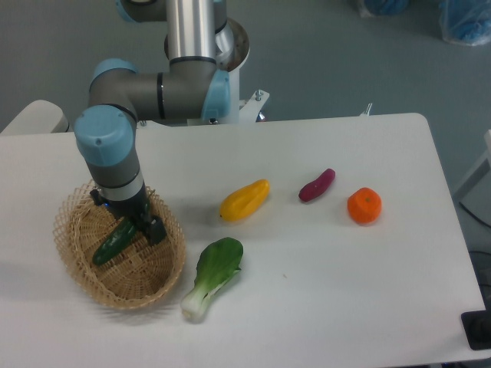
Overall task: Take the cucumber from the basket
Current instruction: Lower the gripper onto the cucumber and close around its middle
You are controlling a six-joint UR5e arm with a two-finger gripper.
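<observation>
Round, shallow, tan woven wicker basket [84,261] sits on the white counter [322,291], near its left end. Slim, dark green, glossy cucumber [115,243] lies inside the basket, left of the basket's centre, tilted with its upper end toward the back right.

Grey and pale blue robot arm [115,146] reaches down into the basket from above. Black two-finger gripper [136,228] is low over the basket's inner back part, right at the cucumber's upper end. One dark finger shows just right of the cucumber tip. The gripper is wide open, not holding the cucumber; contact with the cucumber unclear.

Outside the basket, all on the counter: leafy light-green bok choy with white stem [212,277] just beside the basket's right rim, stem end toward the front. Yellow elongated pepper [245,200] right of the basket and farther back. Small purple sweet-potato-shaped piece [317,185] further right of the basket. Round orange fruit [364,205] farthest from the basket, well apart from it.
</observation>
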